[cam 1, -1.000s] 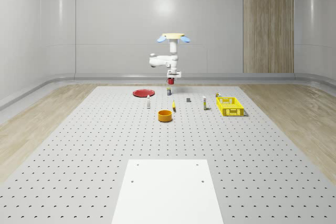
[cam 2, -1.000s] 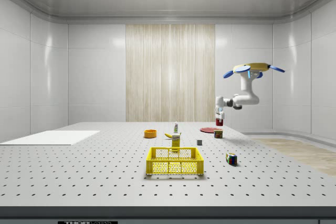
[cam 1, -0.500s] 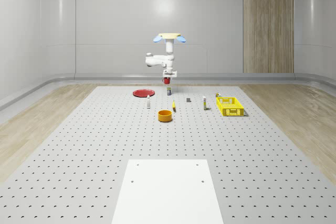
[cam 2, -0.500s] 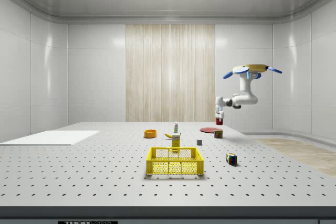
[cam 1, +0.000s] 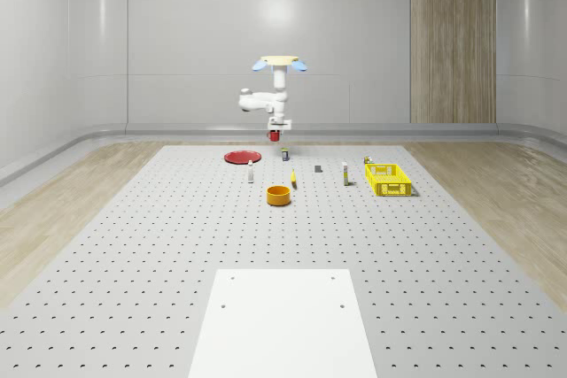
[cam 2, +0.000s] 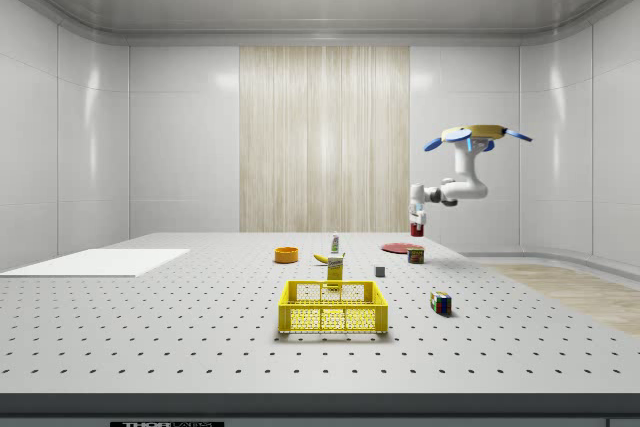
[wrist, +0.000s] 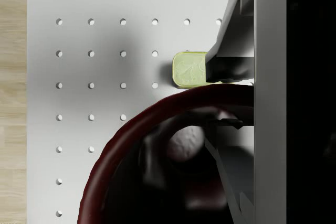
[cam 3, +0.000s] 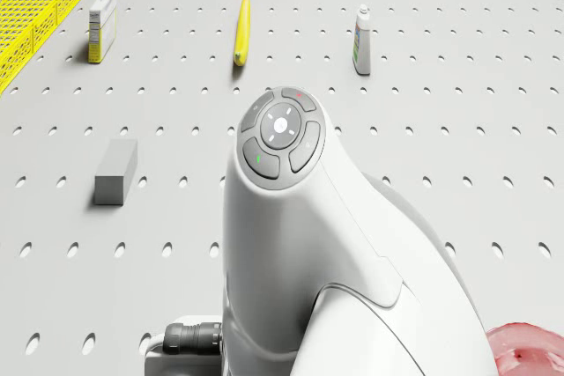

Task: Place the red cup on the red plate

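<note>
Taking the flat round red plate as the landmark, the white rectangular panel lies nearest the whole-scene camera, well short of the plate on the perforated grey table. Farther in, the short orange round tub stands between that panel and the plate, with the yellow plastic mesh crate well off toward the whole-scene view's right of the plate. A small white bottle stands just in front of the plate, and a small dark can sits near its right edge in that view. Over the can's side of the plate the yellow-bodied quadrotor drone hovers, its jointed white arm reaching down to the gripper. The glossy red cup hangs in the air there, clear of the table and beside the plate but not yet over it; in the wrist view a finger presses against the cup's rim, so the jaws are clamped on the cup. To do this carry well, the cup likely needs to travel level and upright until it is centred above the plate, high enough to pass the can and bottle, then descend straight. Letting go before the base touches could tip it off the plate.
</note>
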